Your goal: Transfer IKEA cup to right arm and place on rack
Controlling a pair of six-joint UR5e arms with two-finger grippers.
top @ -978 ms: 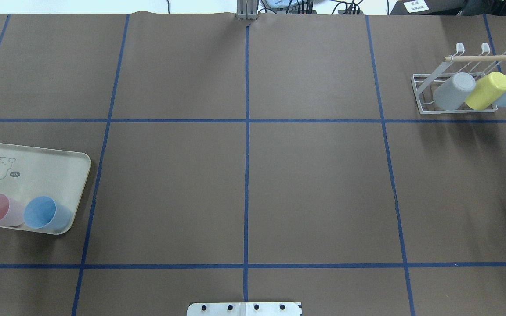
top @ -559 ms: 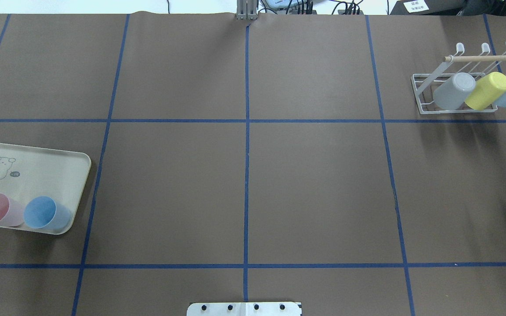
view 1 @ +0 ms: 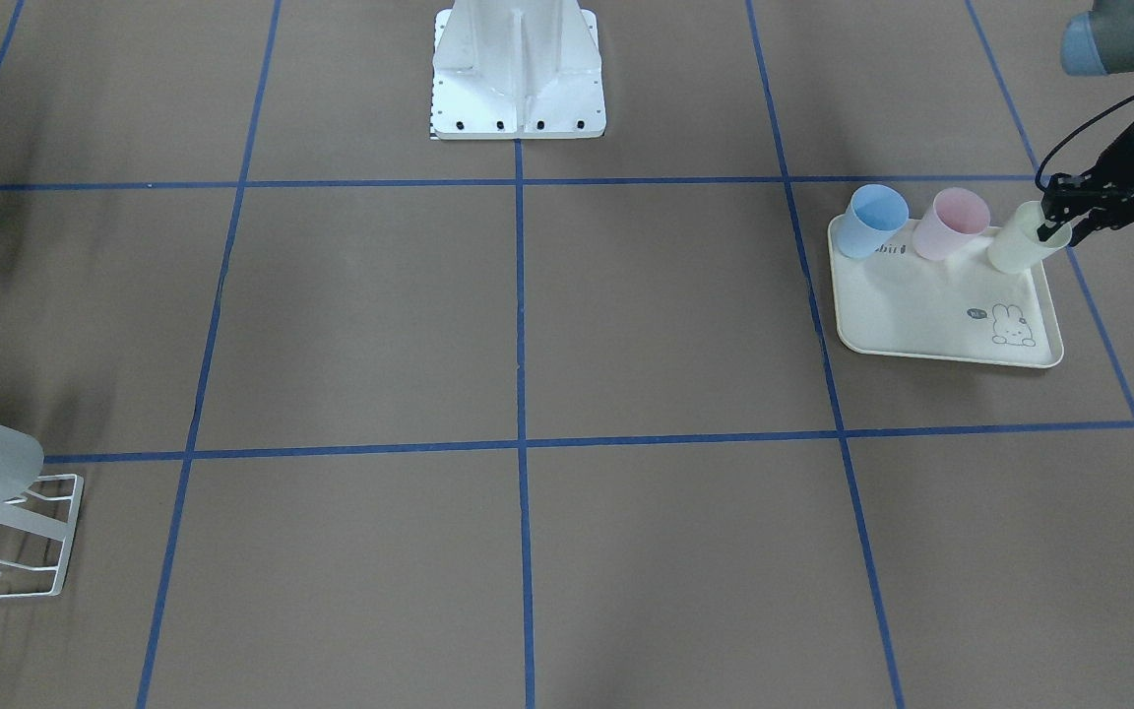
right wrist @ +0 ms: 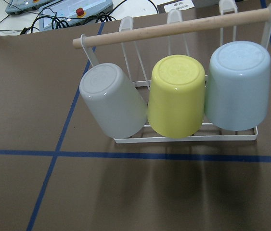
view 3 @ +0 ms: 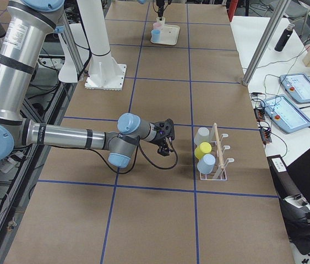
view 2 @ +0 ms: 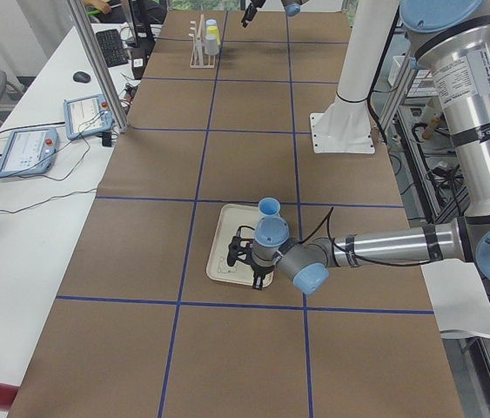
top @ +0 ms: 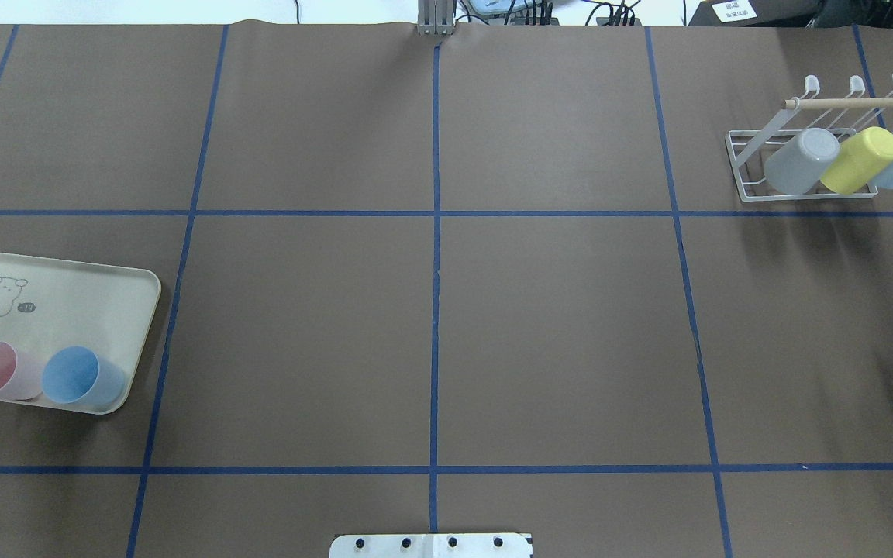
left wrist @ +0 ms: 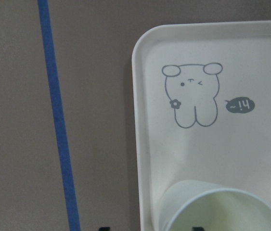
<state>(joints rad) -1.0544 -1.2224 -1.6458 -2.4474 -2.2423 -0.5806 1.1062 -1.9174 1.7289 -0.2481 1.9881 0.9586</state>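
At the counter's [top: 555, 333] near left corner, the cream tray [view 1: 921, 315] carries three upright cups in a row. The left claw [view 1: 1056, 226] is at the outermost one, the pale green cup [view 1: 1018, 241]. Its jaws stand apart and straddle the cup's wall, one fingertip [left wrist: 198, 228] inside the rim and the other outside, not yet pinching it. The pink cup [view 1: 956, 225] and blue cup [view 1: 872, 222] stand beside it, as they did a second ago. Farther off, by the right edge, the right claw [view 3: 169, 131] hovers short of the rack [right wrist: 174, 29]; it is wide open. It has edged slightly farther in from that edge. At the far right corner, the rack holds a grey cup [right wrist: 113, 103], a yellow cup [right wrist: 176, 96] and a light blue cup [right wrist: 238, 86], all upside down and unmoved.
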